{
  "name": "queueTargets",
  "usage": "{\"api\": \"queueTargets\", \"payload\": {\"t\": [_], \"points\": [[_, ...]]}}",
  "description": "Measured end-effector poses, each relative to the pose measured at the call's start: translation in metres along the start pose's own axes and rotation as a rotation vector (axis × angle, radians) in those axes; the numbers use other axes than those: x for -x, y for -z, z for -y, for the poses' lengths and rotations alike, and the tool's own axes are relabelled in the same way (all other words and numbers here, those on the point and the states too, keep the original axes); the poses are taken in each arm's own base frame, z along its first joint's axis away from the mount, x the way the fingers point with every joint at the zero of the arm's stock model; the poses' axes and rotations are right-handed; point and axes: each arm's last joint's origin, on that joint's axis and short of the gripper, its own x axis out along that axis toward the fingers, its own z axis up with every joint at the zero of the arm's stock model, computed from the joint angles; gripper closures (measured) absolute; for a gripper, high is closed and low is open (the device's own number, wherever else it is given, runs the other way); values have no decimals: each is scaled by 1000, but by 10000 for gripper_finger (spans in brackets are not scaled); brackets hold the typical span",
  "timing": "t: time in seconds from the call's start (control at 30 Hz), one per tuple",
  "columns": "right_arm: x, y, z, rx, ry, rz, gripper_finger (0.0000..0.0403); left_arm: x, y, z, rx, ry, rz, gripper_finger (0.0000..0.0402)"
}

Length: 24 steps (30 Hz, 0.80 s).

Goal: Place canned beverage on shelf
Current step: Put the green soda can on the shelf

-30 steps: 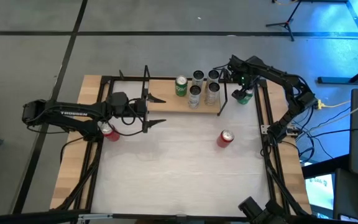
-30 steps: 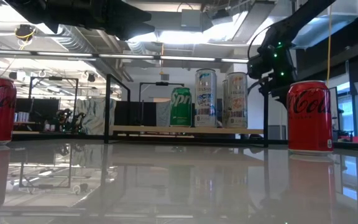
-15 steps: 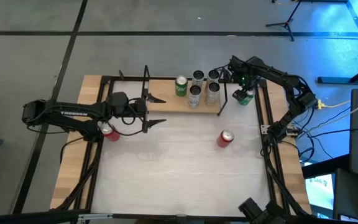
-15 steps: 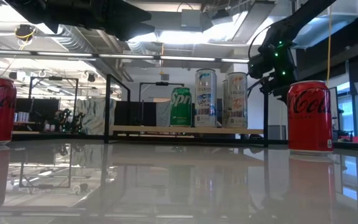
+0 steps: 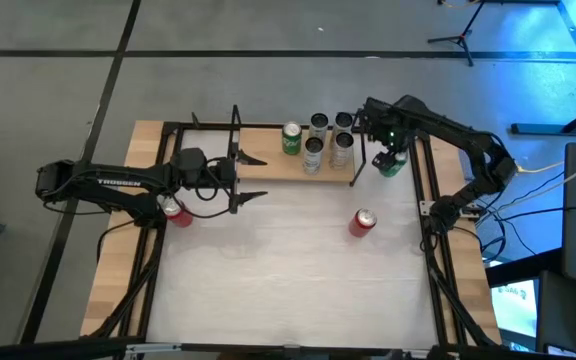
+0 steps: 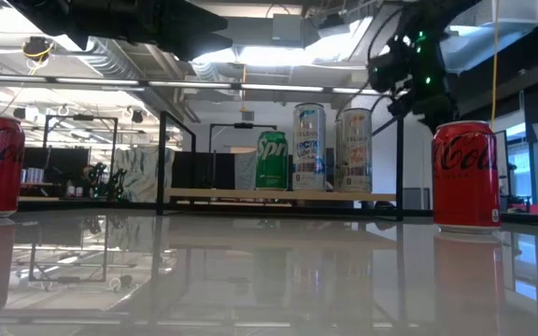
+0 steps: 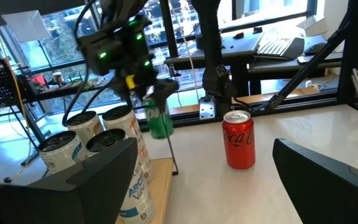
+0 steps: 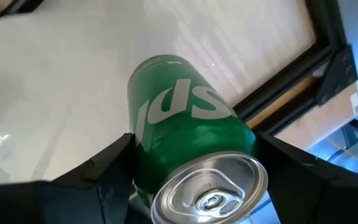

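Note:
The shelf (image 5: 273, 167) is a light-wood board with black wire ends at the table's far edge. On it stand a green can (image 5: 291, 139) and several silver cans (image 5: 314, 151). My right gripper (image 8: 197, 180) is shut on another green can (image 8: 185, 140), just off the shelf's right end (image 5: 392, 161). A red can (image 5: 362, 222) stands on the white table top. My left gripper (image 5: 251, 178) stands open and level at the shelf's left part, holding nothing, with a second red can (image 5: 176, 211) beside its arm. My right gripper pinches the green can between its two fingers (image 8: 114, 168), on the can's round side wall near its top end (image 8: 166, 168). The fingers come from above, pointing steeply down. The can hangs below them about upright, clear of the table (image 7: 160, 123).
The black wire frame at the shelf's right end (image 5: 360, 165) stands between the held can and the cans on the board. Black rails (image 5: 430, 215) run along the table's sides. The board's left half is bare between the wire frames.
My right gripper has risen with the green can, which now hangs higher above the table beside the shelf's right end. My left arm has kept still.

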Motion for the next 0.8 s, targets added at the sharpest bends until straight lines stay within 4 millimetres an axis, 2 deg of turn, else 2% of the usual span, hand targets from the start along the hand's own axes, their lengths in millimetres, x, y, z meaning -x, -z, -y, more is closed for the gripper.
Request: {"api": "queueTargets", "payload": {"t": [0.27, 0.53, 0.8], "points": [[28, 31, -42, 33, 2, -1, 119, 0, 0, 0, 1, 1, -1, 35], [45, 57, -79, 70, -38, 50, 120, 0, 0, 0, 4, 1, -5, 35], [48, 62, -93, 80, -13, 76, 118, 0, 0, 0, -1, 2, 1, 35]]}}
